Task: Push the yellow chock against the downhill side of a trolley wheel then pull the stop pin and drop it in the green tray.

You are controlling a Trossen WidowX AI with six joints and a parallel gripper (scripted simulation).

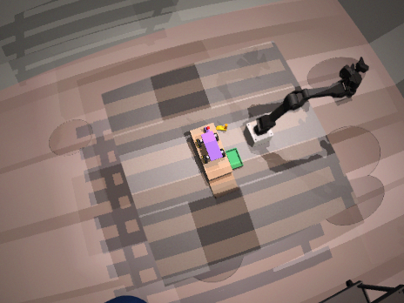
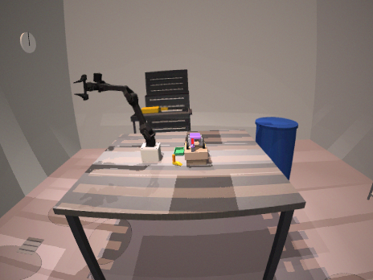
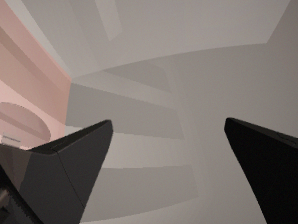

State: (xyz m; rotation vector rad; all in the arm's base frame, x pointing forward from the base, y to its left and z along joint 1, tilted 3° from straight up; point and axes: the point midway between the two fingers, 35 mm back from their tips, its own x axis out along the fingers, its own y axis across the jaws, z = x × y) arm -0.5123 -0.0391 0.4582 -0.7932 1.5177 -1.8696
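The purple trolley stands on the wooden ramp, its dark wheels showing at the sides. The red-headed stop pin stands at the trolley's uphill end. The yellow chock lies on the table beside the ramp's uphill end, apart from the trolley; its orange handle shows. The green tray sits beside the ramp, on the arm's side. My gripper is open and empty, raised far from the ramp, beyond the arm's base.
The arm's white base stands on the striped table, on the same side of the ramp as the chock and tray. A blue barrel and a dark tool bench stand off the table.
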